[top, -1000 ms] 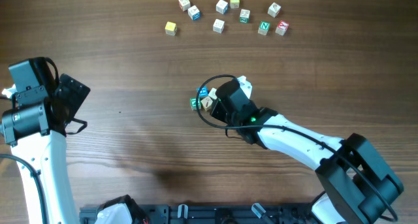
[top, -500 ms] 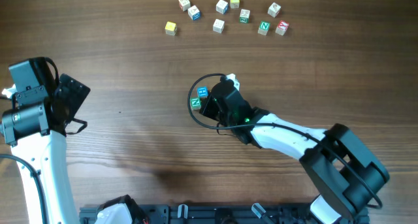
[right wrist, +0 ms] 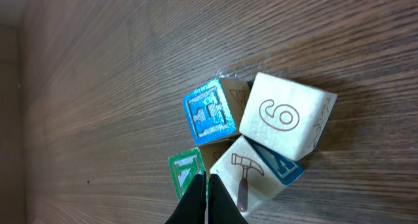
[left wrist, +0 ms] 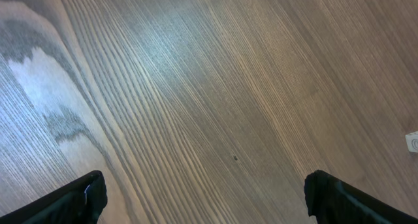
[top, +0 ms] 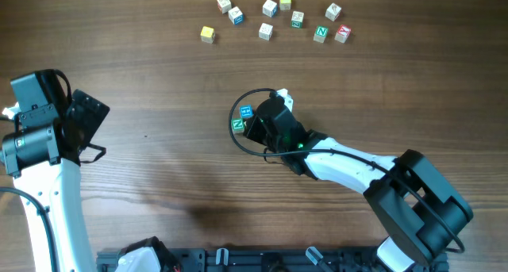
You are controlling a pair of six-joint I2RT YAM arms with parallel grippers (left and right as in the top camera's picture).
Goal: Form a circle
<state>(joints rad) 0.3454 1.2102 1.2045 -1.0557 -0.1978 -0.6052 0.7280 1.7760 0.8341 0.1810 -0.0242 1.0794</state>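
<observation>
**Right jaws pinched shut at the edge of the cube cluster; left jaws spread wide and idle**

The circle [top: 244, 118] sits near the middle of the wooden surface [top: 159, 74], well apart from the loose scatter of cubes [top: 274, 18] along the far edge. From overhead only two of its cubes show clear of the arm, one with a blue face and one with a green face, touching each other.

The right wrist view shows the cluster closer: a blue-faced cube [right wrist: 209, 115], a cream cube marked 6 [right wrist: 287, 114], a cream cube with a hammer drawing [right wrist: 243, 175] and a green-faced cube [right wrist: 185, 173]. All are packed tightly together and touching. Whether more cubes lie among them cannot be told.

The right arm [top: 349, 165] reaches in from the lower right, and its wrist covers the right side of the cluster. Its jaws are clenched together with nothing between them. The dark fingertips [right wrist: 196, 201] meet in a point at the seam between the green-faced cube and the hammer cube. A black cable [top: 236, 137] loops around the wrist and the cluster.

The left arm [top: 40, 137] stands at the left side of the surface, far from the cubes. Its jaws are released and spread wide. In its wrist view one finger [left wrist: 81, 198] shows at each lower corner, over bare wood grain.
</observation>
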